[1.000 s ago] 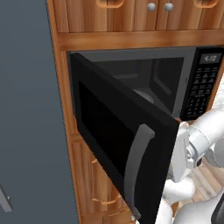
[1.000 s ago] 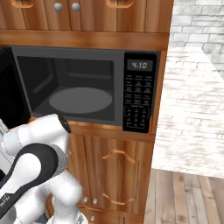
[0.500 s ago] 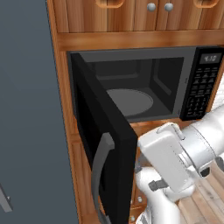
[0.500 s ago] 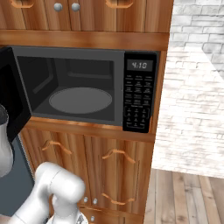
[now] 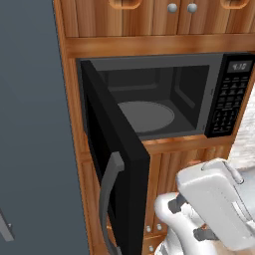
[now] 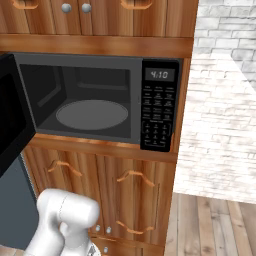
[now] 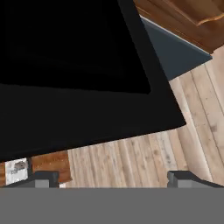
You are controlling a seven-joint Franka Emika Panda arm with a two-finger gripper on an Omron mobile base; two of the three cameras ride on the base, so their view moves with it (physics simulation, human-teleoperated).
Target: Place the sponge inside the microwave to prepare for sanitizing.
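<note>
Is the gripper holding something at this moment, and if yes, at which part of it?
Nothing is held. The gripper is open, its fingertips wide apart with only floor between them, under the microwave door.

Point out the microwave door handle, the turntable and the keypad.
door handle [image 5: 107, 196], left base view, middle of the grey bar
turntable [image 6: 92, 114], right base view, centre of the disc
keypad [image 6: 157, 120], right base view, button block

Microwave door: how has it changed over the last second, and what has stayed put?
The microwave door has swung further open to the left, exposing more of the turntable. The arm has dropped lower and away from the handle. The end effector is open with nothing between its fingers. The microwave, its display and the cabinets are unchanged; no sponge is inside.
</note>
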